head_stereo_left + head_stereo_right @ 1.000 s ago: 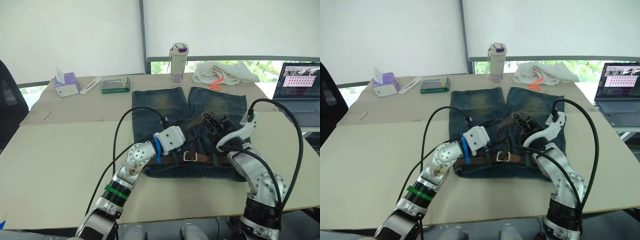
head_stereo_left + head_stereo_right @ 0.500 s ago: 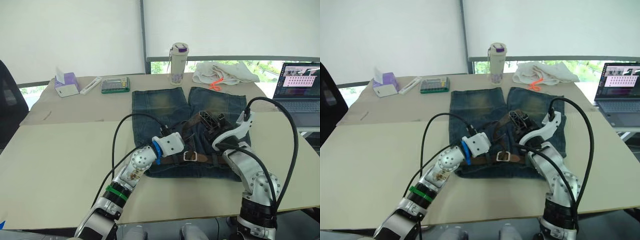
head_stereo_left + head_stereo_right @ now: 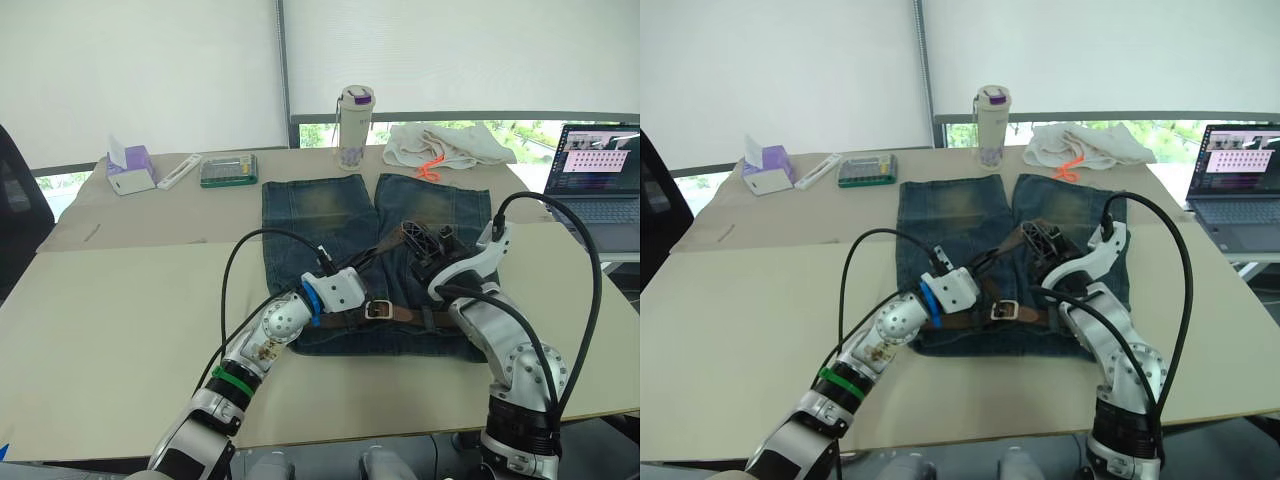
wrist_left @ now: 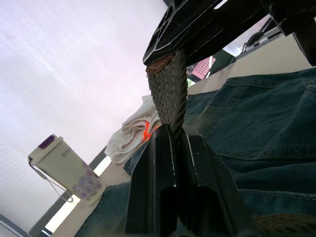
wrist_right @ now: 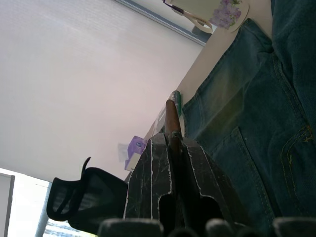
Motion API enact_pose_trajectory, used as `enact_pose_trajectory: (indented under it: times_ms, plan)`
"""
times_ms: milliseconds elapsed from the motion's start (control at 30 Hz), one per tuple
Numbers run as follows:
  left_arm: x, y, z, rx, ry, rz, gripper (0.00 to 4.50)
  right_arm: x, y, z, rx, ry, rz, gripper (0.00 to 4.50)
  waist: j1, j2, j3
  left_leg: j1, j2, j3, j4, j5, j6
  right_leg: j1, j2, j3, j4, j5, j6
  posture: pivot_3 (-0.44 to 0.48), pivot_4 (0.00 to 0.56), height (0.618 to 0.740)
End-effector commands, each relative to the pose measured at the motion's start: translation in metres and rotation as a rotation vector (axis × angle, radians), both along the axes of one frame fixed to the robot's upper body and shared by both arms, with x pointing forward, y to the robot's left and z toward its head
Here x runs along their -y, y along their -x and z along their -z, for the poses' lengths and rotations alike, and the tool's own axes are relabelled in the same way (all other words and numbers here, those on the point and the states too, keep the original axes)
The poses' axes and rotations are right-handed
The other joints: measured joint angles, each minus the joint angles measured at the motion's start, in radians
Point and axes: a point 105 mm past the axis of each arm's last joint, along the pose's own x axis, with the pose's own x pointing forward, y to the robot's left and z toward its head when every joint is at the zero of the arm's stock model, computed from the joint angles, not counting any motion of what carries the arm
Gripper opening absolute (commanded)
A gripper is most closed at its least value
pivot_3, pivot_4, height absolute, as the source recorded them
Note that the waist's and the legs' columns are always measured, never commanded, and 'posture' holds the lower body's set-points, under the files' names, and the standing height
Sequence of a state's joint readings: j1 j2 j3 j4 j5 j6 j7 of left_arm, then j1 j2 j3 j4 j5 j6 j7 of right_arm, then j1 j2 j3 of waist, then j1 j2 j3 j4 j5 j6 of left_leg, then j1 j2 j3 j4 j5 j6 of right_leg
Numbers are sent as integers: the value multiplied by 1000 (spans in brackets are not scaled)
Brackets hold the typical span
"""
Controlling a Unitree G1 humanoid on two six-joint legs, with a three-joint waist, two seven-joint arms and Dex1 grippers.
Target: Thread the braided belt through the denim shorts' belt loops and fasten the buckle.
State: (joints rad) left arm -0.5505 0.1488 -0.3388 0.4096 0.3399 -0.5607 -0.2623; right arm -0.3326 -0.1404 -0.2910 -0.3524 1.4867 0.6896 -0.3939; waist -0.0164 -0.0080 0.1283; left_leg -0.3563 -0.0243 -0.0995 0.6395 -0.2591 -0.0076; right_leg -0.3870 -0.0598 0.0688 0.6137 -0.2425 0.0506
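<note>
The denim shorts (image 3: 310, 210) lie flat on the table, waistband toward me. The braided belt (image 3: 425, 317) runs along the waistband, with the buckle (image 3: 378, 309) near its middle. I cannot make out the belt loops. A free stretch of belt rises from the buckle area to my right gripper (image 3: 420, 240), which is shut on it above the right leg. In the left wrist view my left gripper (image 4: 173, 131) is shut on the braided strap (image 4: 168, 89) just below the right gripper (image 4: 197, 24). The right wrist view has the strap (image 5: 171, 118) pinched between the right gripper's fingers (image 5: 158, 163).
Behind the shorts stand a bottle (image 3: 355, 125) and a white cloth (image 3: 440, 145). A laptop (image 3: 600, 180) sits at the far right. A tissue box (image 3: 130, 170), a white bar (image 3: 180, 170) and a green case (image 3: 228, 168) lie at the back left. Black cables arch over both arms.
My left gripper has shut on the belt's free stretch and its wrist has dropped closer to the waistband. The right gripper still holds the belt in about the same place.
</note>
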Motion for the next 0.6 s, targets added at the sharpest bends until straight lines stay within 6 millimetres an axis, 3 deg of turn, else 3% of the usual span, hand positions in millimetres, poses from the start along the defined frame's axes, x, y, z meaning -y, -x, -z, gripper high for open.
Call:
enact_pose_trajectory:
  times_ms: [33, 100, 167, 267, 433, 600]
  plan:
    - [-2, -2, -10, 35, 19, -12, 0, 2, 8, -14, 95, 59, -11, 875, 0, 0, 0, 0, 0, 0, 0, 0, 0, 0, 0, 0, 0, 0, 0, 0, 150, 740]
    - [-6, -4, -6, 4, 18, -22, 0, 6, 12, -15, 148, 182, -25, 1598, 2, 0, 0, 0, 0, 0, 0, 0, 0, 0, 0, 0, 0, 0, 0, 0, 150, 740]
    - [-15, -7, -1, -37, 15, -35, 0, 15, 23, -8, 239, 517, -59, 2224, 5, 1, 1, -1, -1, 0, 0, 0, 0, 0, -1, 0, -1, 0, 0, 0, 150, 740]
    - [-21, -8, 0, -64, 14, -36, 0, 16, 36, 5, 320, 803, -156, 3277, 0, 0, 1, -1, -2, 0, 0, 0, 0, 0, -1, 0, -2, -3, 4, 0, 150, 740]
    - [-33, -14, 0, -118, 5, -23, 0, 21, 60, 46, 437, 1255, -408, 3277, -1, -1, 2, 0, 0, 1, -1, 0, 0, 1, 0, -1, -2, -5, 9, 0, 150, 740]
    - [-40, -22, -8, -194, 90, -28, 0, 16, 62, 65, 556, 1490, -503, 3277, 0, -2, 3, 1, 0, 1, -1, 0, 0, 0, 0, -1, -2, -5, 9, 0, 150, 740]
